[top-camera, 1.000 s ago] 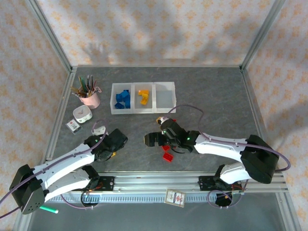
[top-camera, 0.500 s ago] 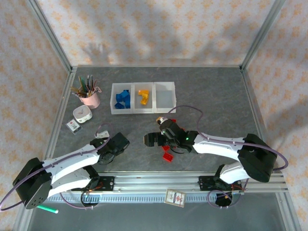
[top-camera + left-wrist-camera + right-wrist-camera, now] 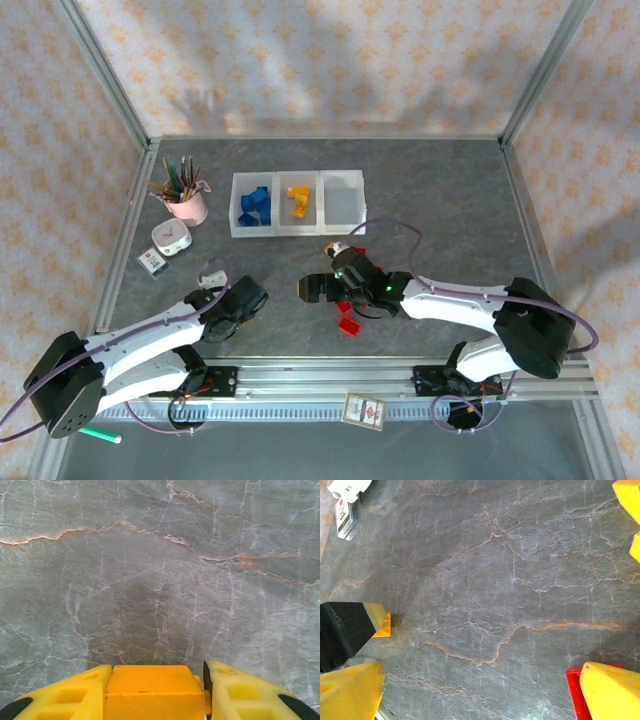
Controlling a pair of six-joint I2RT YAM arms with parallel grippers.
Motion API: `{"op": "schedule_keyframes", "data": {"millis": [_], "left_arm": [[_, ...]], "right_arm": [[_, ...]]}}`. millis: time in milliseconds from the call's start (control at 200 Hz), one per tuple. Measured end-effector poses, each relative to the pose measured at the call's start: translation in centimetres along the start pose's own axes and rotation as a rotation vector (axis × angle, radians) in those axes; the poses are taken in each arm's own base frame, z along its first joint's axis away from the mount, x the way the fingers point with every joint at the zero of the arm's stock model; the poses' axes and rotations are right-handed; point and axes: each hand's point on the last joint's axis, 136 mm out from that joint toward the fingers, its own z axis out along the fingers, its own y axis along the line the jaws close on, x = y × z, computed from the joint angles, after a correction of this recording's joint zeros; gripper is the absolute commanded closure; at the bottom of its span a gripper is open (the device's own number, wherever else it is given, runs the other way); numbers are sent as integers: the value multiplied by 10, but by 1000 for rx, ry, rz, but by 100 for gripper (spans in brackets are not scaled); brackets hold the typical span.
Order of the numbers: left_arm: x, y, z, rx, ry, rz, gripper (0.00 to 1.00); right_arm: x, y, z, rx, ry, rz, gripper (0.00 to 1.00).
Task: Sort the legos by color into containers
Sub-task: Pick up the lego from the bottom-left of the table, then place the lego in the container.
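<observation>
Well, from above we see the containers (image 3: 343, 205) near the table's (image 3: 450, 200) far edge, with blue legos (image 3: 255, 205) in the left bin. At the left wrist, our left gripper (image 3: 156, 700) squeezes a yellow lego (image 3: 150, 690) tight, so we can carry it. At the right wrist, our right gripper (image 3: 480, 695) gapes wide and holds nothing, with a red lego (image 3: 573, 692) just beside one finger.

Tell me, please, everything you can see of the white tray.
The tray is a low rectangle of white translucent plastic, split by two inner walls into three square bins in a row. It sits flat on the far half of the table, its long side facing the arms, just right of the pink cup and apart from it. The left bin holds several blue legos, the middle one a few yellow-orange legos, and the right one looks empty. Nothing else touches it.
</observation>
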Motion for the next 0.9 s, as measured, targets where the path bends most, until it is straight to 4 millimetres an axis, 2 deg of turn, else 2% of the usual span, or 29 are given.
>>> {"op": "schedule_keyframes", "data": {"millis": [75, 175, 370, 541, 681, 896], "left_arm": [[-6, -9, -6, 27, -10, 6, 63], [-21, -32, -20, 94, -38, 16, 63], [-62, -99, -49, 209, -126, 59, 63], [-100, -161, -58, 250, -200, 115, 63], [-135, -201, -47, 247, -249, 130, 64], [-173, -237, 0, 178, -274, 164, 62]], "right_arm": [[-5, 1, -6, 2, -21, 1, 0], [-17, 1, -18, -1, -65, 17, 0], [-53, -19, -40, 31, -172, 88, 0], [-75, -42, -56, 77, -238, 142, 0], [-92, -56, -70, 95, -295, 180, 0], [-105, -75, -79, 127, -335, 219, 0]]}}
